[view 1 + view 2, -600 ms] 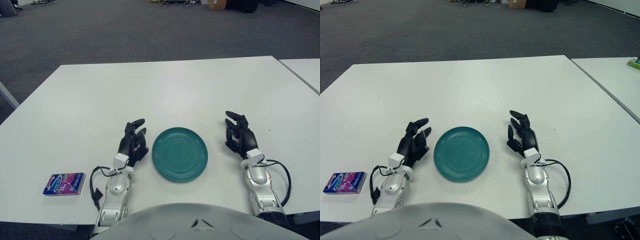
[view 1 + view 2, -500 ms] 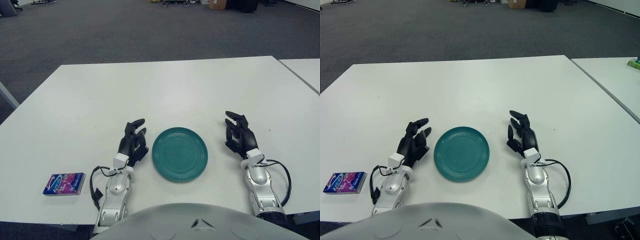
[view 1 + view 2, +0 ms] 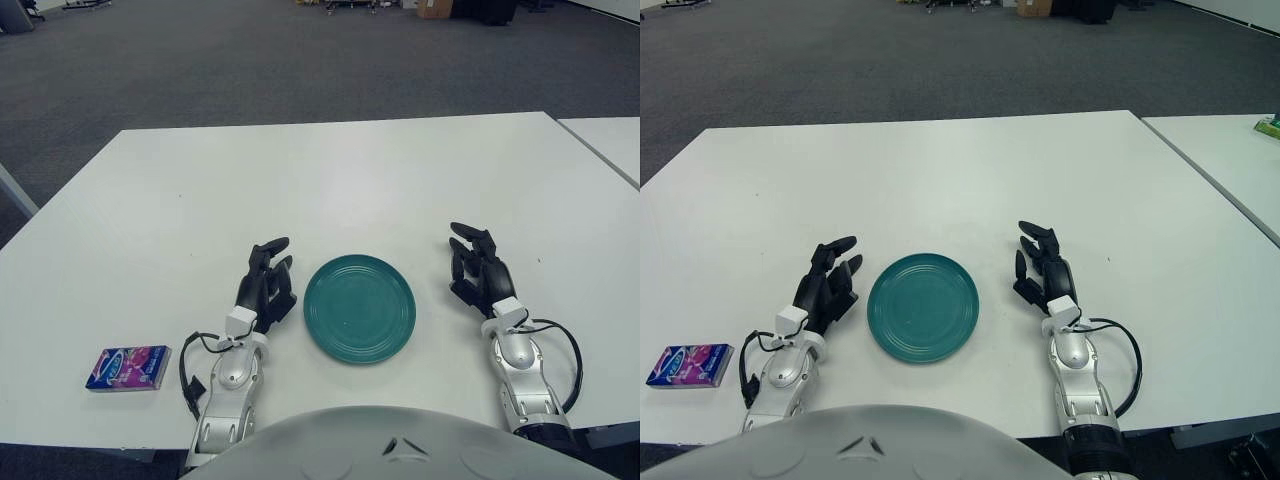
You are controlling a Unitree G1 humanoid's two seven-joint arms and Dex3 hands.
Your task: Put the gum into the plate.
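A purple and blue gum pack [image 3: 128,367] lies flat near the table's front left edge. An empty teal plate [image 3: 359,308] sits at the front middle of the white table [image 3: 330,180]. My left hand [image 3: 265,283] rests on the table just left of the plate, fingers relaxed and empty, well to the right of the gum. My right hand [image 3: 477,269] rests to the right of the plate, fingers relaxed and empty.
A second white table [image 3: 1225,150] stands close at the right, with a small green object [image 3: 1268,126] on it. Grey carpet floor lies beyond the table's far edge.
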